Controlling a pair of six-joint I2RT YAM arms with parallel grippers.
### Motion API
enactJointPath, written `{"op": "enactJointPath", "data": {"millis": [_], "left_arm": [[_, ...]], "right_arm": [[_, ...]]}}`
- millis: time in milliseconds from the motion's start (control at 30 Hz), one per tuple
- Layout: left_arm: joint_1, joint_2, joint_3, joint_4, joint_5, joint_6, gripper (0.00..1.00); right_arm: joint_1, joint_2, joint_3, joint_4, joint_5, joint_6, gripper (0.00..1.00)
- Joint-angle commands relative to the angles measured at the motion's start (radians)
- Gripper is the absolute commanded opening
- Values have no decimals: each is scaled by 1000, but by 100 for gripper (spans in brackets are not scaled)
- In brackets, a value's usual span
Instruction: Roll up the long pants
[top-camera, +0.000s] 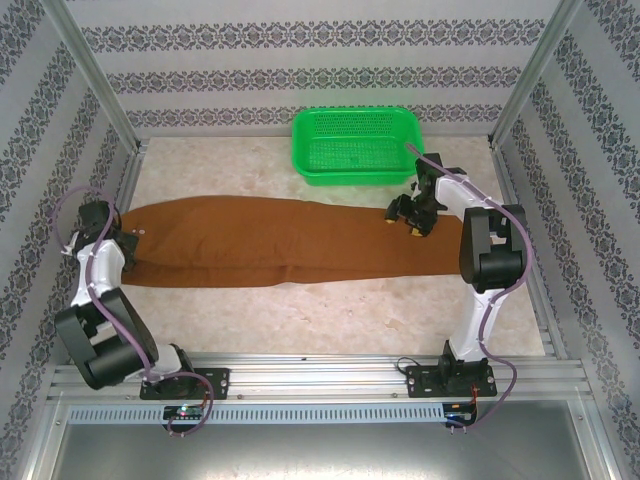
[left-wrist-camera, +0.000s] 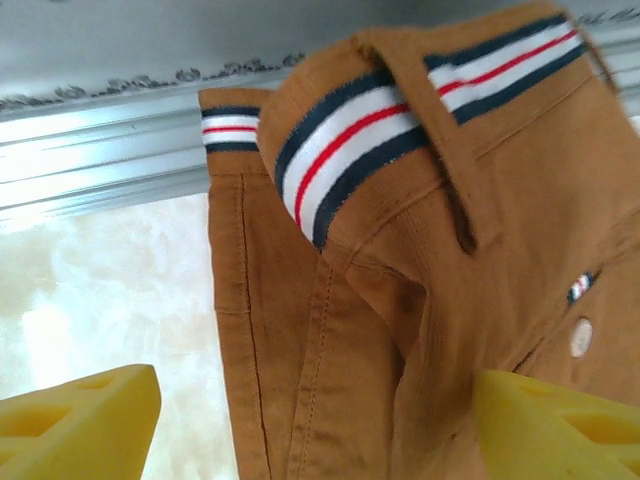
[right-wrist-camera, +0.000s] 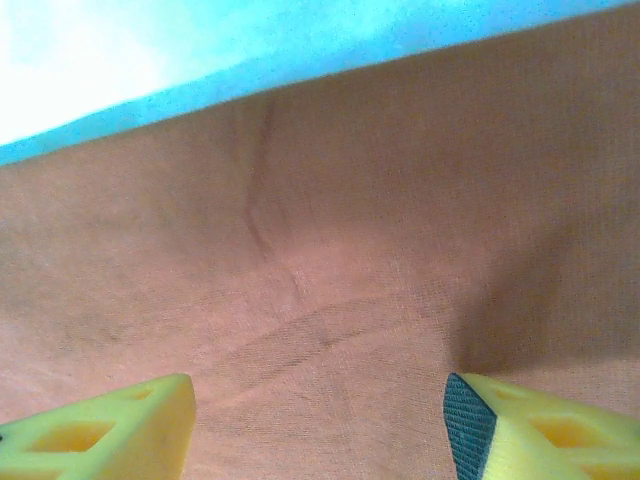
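**Now the pants lie flat in front of the basket**

The table (top-camera: 330, 320) has a pale, marbly top. The pants (top-camera: 270, 240) are spread out long and flat on it. They lie just in front of the green basket (top-camera: 355, 145), on the side nearer the arm bases. They reach from beyond the basket's right corner to far out past its left side. The waist end is the end far from the basket. The leg end is the one near it.

The right gripper (top-camera: 410, 215) is just in front of the basket's right corner, low over the far edge of the leg end. In its own camera the right gripper (right-wrist-camera: 318, 400) has its yellow fingers (right-wrist-camera: 120, 420) wide apart, with only brown cloth between them. I cannot tell if they touch the cloth.

The left gripper (top-camera: 125, 245) is far left of the basket, at the waist end. Close up, the left gripper (left-wrist-camera: 310, 410) has its fingers (left-wrist-camera: 85, 415) wide apart too. One is over bare table and one is over the cloth. They hold nothing.

The waistband (left-wrist-camera: 350, 140) is folded open and shows white, red and dark blue stripes. A small pale button (left-wrist-camera: 580, 338) sits below it.
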Motion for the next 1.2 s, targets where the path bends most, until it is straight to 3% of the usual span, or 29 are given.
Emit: {"op": "enactJointPath", "data": {"millis": [0, 200, 300, 333, 400, 433, 567, 633, 767, 833, 1000, 1167], "left_arm": [[6, 45, 41, 76, 22, -15, 80], [6, 90, 65, 108, 29, 1, 75], [6, 123, 82, 106, 48, 11, 66], [7, 130, 87, 110, 59, 19, 50], [5, 141, 88, 128, 80, 29, 9], [6, 146, 91, 134, 91, 32, 0], [-5, 150, 139, 129, 118, 43, 0], [-16, 150, 186, 80, 134, 62, 0], [-21, 76, 142, 72, 158, 77, 17], [-21, 27, 88, 114, 145, 77, 0], [-23, -2, 101, 175, 167, 73, 0], [-65, 89, 295, 246, 228, 62, 0]], "right_arm": [[-3, -50, -60, -15, -20, -12, 68], [-1, -33, -130, 15, -17, -4, 68], [-4, -15, -132, 11, -9, -3, 68], [-2, -11, -129, 8, -8, -5, 68], [-3, -8, -120, -3, 4, -6, 67], [-4, -6, -116, -8, 9, -7, 63], [-6, 13, -101, -27, 21, -10, 47], [-8, 10, -99, -28, 21, -6, 46], [-7, 12, -99, -22, 23, 1, 45], [-8, 13, -99, -19, 23, 1, 40], [-8, 28, -82, -35, 28, -5, 39], [-8, 27, -85, -28, 36, 4, 40]]}}
